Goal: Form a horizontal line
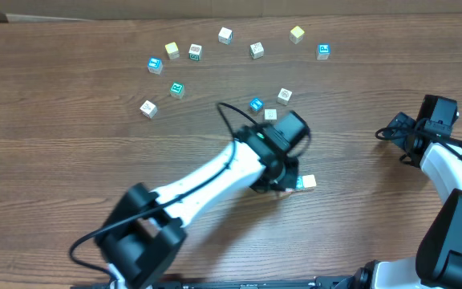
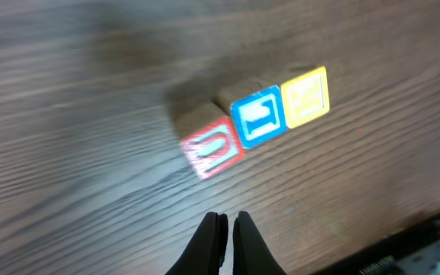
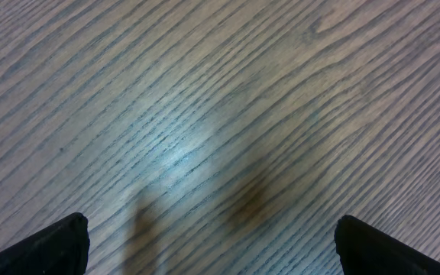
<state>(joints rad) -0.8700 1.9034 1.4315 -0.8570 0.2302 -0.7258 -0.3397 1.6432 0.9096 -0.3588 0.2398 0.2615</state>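
Overhead, the left arm (image 1: 215, 172) reaches from the near-left corner to mid-table, its left hand (image 2: 226, 223) pointing down, fingers pressed together on nothing, just short of the line of cubes (image 2: 258, 118). Its red, blue and yellow tops touch, the row slanting up-right in the left wrist view. Well to the right, the right hand (image 3: 212, 237) hangs spread wide, empty, over the table (image 3: 205, 114)

Loose cubes (image 1: 225, 34) lie in a rough arc on the wooden table (image 1: 54, 160), all well apart from the jaws of the left gripper (image 2: 226, 220). Three sit nearest those jaws (a blue-topped cube (image 1: 256, 104) and two pale cubes (image 1: 285, 95)).
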